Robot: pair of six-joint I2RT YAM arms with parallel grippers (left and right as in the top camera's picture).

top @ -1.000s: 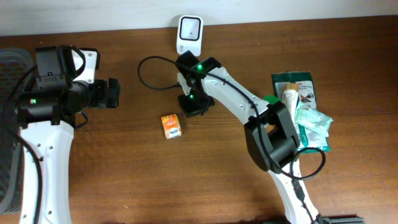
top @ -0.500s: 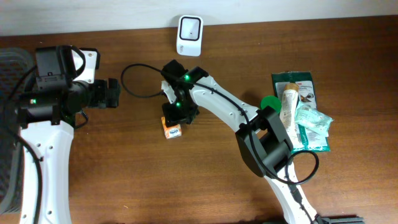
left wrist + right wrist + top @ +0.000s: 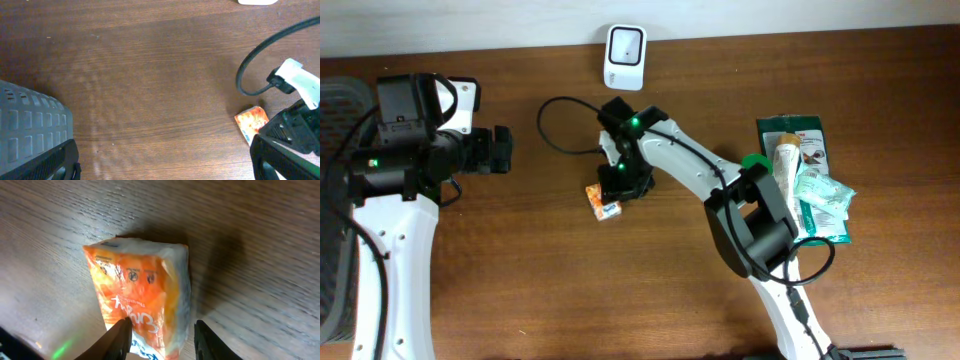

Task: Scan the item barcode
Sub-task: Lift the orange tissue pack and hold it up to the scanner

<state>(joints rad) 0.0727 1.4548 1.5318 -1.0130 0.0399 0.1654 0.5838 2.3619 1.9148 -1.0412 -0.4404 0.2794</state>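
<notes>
Packet (image 3: 603, 203) mid-table at right hand (image 3: 162, 339); scanner (image 3: 624, 55) behind (back edge); pouch pile (image 3: 812, 185) far right.

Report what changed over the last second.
The right gripper swung from just in front of the scanner over to the orange packet, its fingers now straddling it; the packet turned slightly. Grip unclear. Left gripper, scanner and pouches unchanged.

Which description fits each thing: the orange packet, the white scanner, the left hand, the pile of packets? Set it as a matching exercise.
1 orange packet
2 white scanner
3 left hand
4 pile of packets

a open, holding nothing
b far edge of the table
c right side
d under the right hand

Pairs: 1-d, 2-b, 3-a, 4-c
</notes>
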